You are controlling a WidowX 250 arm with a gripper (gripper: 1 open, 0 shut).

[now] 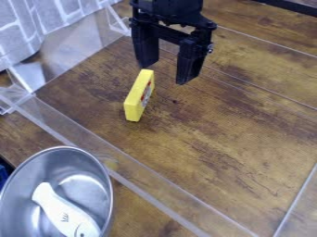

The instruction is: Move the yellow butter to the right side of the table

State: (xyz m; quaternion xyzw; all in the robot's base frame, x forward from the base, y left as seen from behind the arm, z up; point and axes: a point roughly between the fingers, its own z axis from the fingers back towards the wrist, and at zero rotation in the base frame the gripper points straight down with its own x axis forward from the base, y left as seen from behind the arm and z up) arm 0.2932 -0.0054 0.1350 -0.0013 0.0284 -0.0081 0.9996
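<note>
One small bright yellow stick-shaped butter block [139,95] lies on the dark brown wood-grain worktop [235,139], a little above and left of the picture's middle, its long side running roughly from 1 to 7 o'clock. One black pincer [166,65] hangs pointing down at the block's 1 o'clock, fingers spread wide and grasping nothing. At 7 o'clock, well apart, one shiny steel bowl [56,194] holds one white utensil [62,211].

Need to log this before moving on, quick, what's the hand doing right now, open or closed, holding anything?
Hand: open and holding nothing, fingers pointing down just above the yellow butter, which lies on the table.
</note>
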